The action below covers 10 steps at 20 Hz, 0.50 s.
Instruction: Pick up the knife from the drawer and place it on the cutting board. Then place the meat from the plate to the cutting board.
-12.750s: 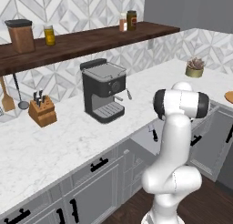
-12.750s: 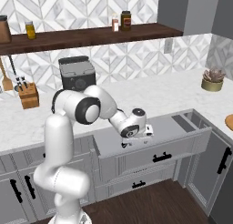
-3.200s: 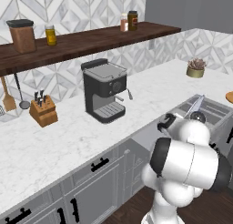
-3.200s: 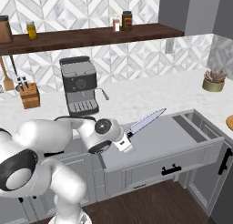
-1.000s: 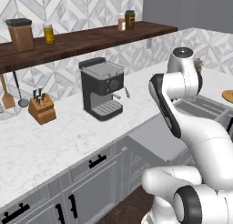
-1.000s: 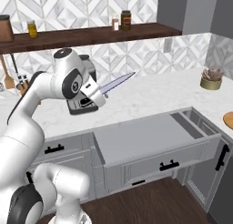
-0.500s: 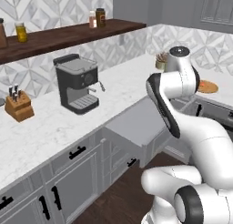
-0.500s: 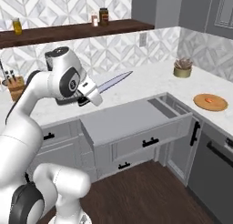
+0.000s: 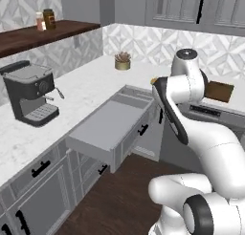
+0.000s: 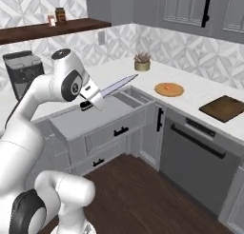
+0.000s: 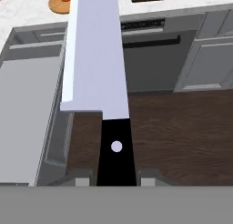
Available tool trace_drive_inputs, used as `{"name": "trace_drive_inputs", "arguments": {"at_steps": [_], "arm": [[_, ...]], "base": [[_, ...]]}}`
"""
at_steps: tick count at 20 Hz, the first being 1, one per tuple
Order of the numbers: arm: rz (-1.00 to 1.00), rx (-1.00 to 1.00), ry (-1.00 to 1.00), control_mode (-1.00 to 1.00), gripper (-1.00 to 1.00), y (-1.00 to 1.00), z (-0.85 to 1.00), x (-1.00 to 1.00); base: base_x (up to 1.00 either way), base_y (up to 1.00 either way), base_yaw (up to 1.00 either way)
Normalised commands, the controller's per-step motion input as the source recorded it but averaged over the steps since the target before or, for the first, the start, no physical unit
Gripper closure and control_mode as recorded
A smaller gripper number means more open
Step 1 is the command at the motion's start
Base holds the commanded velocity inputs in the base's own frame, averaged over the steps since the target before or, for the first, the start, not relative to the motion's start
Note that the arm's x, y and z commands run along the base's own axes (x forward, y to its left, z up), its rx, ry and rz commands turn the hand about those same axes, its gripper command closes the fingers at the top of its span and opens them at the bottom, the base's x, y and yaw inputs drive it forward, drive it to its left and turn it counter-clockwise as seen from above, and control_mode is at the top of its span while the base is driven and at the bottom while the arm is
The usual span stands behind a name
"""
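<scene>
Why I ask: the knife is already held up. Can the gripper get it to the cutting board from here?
Probably not yet. The gripper holds the knife over the open drawer, while the cutting board lies far along the counter beyond the plate. Nothing blocks the way, but the base likely must drive closer.

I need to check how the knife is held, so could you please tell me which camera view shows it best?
The hand view: the slim kitchen knife, black handle and silver blade, runs up the frame, its handle between the jaws. The right base view shows it small, angled over the open grey drawer. In the left base view the arm hides it.
</scene>
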Motion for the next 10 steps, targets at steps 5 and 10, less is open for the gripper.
{"name": "trace_drive_inputs", "arguments": {"at_steps": [5, 10], "arm": [[0.00, 0.00, 0.00, 1.00, 1.00, 0.00, 0.00, 0.00], [0.00, 0.00, 0.00, 1.00, 1.00, 0.00, 0.00, 0.00]], "base": [[-0.45, -0.30, -0.37], [-0.32, -0.30, -0.33]]}}
